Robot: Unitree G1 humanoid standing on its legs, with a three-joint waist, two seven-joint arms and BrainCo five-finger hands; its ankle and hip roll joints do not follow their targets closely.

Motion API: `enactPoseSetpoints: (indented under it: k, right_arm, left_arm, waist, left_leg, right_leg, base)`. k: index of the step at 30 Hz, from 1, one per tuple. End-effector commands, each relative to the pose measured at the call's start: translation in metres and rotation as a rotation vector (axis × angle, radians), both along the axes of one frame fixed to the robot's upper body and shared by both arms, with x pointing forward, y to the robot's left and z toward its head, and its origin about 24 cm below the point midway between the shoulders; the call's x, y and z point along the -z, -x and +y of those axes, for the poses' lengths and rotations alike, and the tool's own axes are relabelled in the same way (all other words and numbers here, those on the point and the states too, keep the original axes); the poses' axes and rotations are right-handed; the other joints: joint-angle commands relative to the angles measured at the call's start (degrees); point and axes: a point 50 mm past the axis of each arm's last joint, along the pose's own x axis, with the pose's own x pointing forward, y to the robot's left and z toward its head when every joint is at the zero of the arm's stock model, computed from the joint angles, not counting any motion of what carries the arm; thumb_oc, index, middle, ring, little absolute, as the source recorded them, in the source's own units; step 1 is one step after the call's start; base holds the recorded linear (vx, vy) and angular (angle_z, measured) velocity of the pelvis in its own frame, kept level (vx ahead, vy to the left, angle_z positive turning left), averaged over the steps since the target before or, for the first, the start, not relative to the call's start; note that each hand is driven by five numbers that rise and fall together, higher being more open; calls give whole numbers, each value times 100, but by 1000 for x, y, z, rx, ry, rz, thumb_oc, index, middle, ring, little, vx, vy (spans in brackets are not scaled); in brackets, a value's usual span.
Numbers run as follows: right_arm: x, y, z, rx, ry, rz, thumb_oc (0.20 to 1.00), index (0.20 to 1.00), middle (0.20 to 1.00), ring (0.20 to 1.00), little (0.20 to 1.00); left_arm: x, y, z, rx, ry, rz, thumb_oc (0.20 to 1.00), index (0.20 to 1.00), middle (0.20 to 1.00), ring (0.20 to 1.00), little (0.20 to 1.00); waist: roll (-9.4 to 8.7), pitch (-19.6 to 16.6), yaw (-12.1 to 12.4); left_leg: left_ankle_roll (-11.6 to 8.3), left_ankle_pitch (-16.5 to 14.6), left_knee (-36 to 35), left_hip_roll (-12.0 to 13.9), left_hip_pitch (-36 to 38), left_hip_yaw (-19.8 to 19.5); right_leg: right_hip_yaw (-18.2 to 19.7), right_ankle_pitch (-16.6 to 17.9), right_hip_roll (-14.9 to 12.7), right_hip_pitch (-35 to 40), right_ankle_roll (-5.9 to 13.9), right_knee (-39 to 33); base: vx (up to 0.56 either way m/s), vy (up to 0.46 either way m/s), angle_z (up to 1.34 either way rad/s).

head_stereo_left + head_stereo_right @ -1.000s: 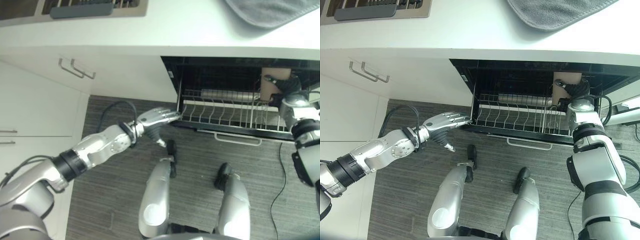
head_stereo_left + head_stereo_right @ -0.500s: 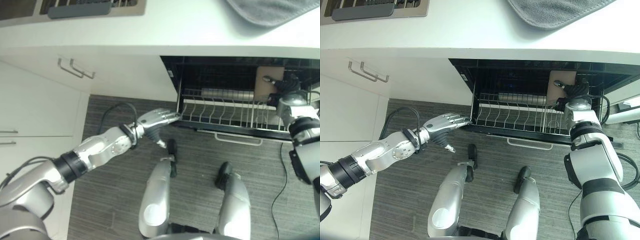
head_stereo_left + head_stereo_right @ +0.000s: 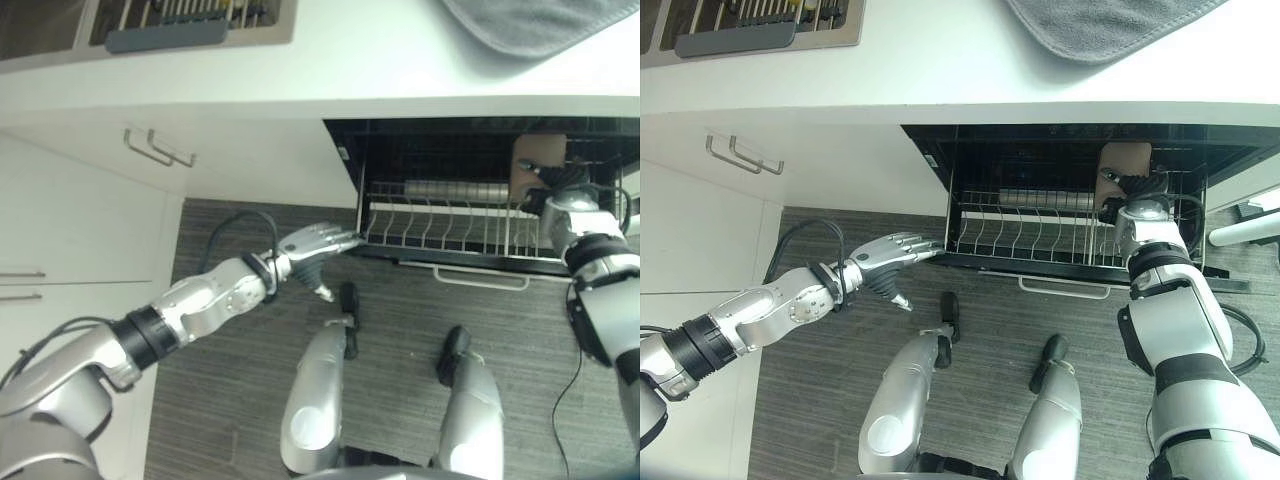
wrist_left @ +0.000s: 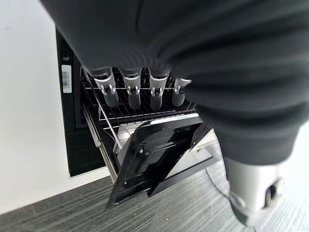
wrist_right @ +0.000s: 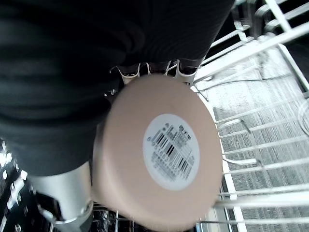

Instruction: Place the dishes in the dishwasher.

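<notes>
A beige cup (image 3: 538, 158) is held inside the open dishwasher, over the right end of the wire rack (image 3: 440, 222). My right hand (image 3: 560, 190) is spread wide around it. In the right wrist view the cup's round base (image 5: 159, 150) with a barcode sticker faces the camera, and my fingers (image 5: 129, 73) reach behind it above the rack's tines. My left hand (image 3: 312, 243) is open, its straight fingers (image 4: 131, 93) resting on the rack's front left corner. A silver cylinder (image 3: 455, 188) lies at the back of the rack.
The dishwasher's dark door (image 4: 159, 154) hangs open below the rack, with a handle (image 3: 480, 280) along its front. Above runs a white counter (image 3: 350, 50) with a grey cloth (image 3: 540, 20) and a sink (image 3: 160, 25). White drawers with handles (image 3: 160, 150) stand at the left.
The whole picture has shifted a little. My right hand has kept the cup in about the same place in the dishwasher. The left hand stays at the rack's corner.
</notes>
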Motion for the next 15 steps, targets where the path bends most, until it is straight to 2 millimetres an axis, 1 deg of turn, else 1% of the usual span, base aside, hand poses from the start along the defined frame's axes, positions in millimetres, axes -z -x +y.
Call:
enactPoseSetpoints:
  k: [1,2,3,5,6,7,9,10,11,12,13,15]
  right_arm:
    - [-13,4,-3,104,162,-121,1000,1000,1000,1000,1000]
    - [-11,5,3,145,207,-154,1000,1000,1000,1000,1000]
    - [-2,8,7,171,199,-168,1000,1000,1000,1000,1000]
    - [10,13,11,210,202,-186,1000,1000,1000,1000,1000]
    - [13,14,13,215,206,-188,1000,1000,1000,1000,1000]
    - [26,20,17,227,229,-190,1000,1000,1000,1000,1000]
    - [38,26,20,245,249,-188,1000,1000,1000,1000,1000]
    - [39,27,20,246,252,-188,1000,1000,1000,1000,1000]
    - [46,33,19,291,299,-182,1000,1000,1000,1000,1000]
    - [49,36,19,304,325,-177,1000,1000,1000,1000,1000]
    - [51,37,18,307,337,-172,1000,1000,1000,1000,1000]
    - [52,39,18,306,367,-165,1000,1000,1000,1000,1000]
  left_arm:
    - [-9,9,-15,67,67,-61,1000,1000,1000,1000,1000]
    - [-4,10,-14,58,67,-52,1000,1000,1000,1000,1000]
    - [3,12,-15,51,68,-44,1000,1000,1000,1000,1000]
    - [9,15,-17,47,67,-38,1000,1000,1000,1000,1000]
    - [10,15,-17,46,67,-39,1000,1000,1000,1000,1000]
    - [15,18,-17,43,70,-33,1000,1000,1000,1000,1000]
    - [22,21,-16,38,74,-24,1000,1000,1000,1000,1000]
    - [22,21,-16,38,75,-23,1000,1000,1000,1000,1000]
    - [28,24,-15,36,76,-13,1000,1000,1000,1000,1000]
    - [30,26,-15,36,76,-8,1000,1000,1000,1000,1000]
    - [32,27,-15,36,77,-4,1000,1000,1000,1000,1000]
    - [38,30,-15,36,78,6,1000,1000,1000,1000,1000]
  waist:
    - [45,-53,120]
    - [26,-75,81]
    - [4,-141,51]
    - [-14,-203,28]
    - [-12,-218,26]
    - [-24,-276,6]
    - [-40,-357,-7]
    - [-38,-367,-8]
    - [-58,-416,-23]
    - [-64,-453,-23]
    - [-74,-467,-25]
    - [-106,-545,-13]
  left_leg:
    - [-26,-592,140,-178,315,-326]
    - [-15,-641,187,-166,420,-294]
    - [3,-691,208,-168,499,-281]
    - [15,-727,212,-162,575,-257]
    - [22,-698,193,-150,579,-250]
    - [27,-760,198,-134,678,-226]
    - [34,-785,150,-116,800,-201]
    - [39,-750,127,-109,799,-198]
    - [30,-804,121,-95,895,-188]
    - [37,-770,84,-86,923,-192]
    - [33,-805,89,-86,957,-196]
    - [31,-746,6,-53,999,-183]
  right_leg:
    - [-374,93,20,22,65,136]
    - [-354,81,-14,116,84,142]
    - [-335,81,-24,196,100,107]
    - [-338,89,-52,293,101,50]
    - [-346,126,-53,297,88,24]
    - [-363,92,-97,387,102,33]
    - [-400,81,-131,505,119,-15]
    - [-407,115,-124,506,108,-42]
    - [-414,65,-154,596,132,-33]
    - [-418,101,-139,627,127,-81]
    - [-418,67,-144,662,144,-75]
    - [-452,98,-120,713,153,-159]
  base:
    - [43,90,0]
    - [78,111,1]
    - [93,126,1]
    - [48,61,-3]
    - [52,44,-8]
    - [59,36,-8]
    - [64,34,-8]
    - [72,25,-6]
    - [48,4,-2]
    - [73,1,-2]
    - [0,0,0]
    - [0,0,0]
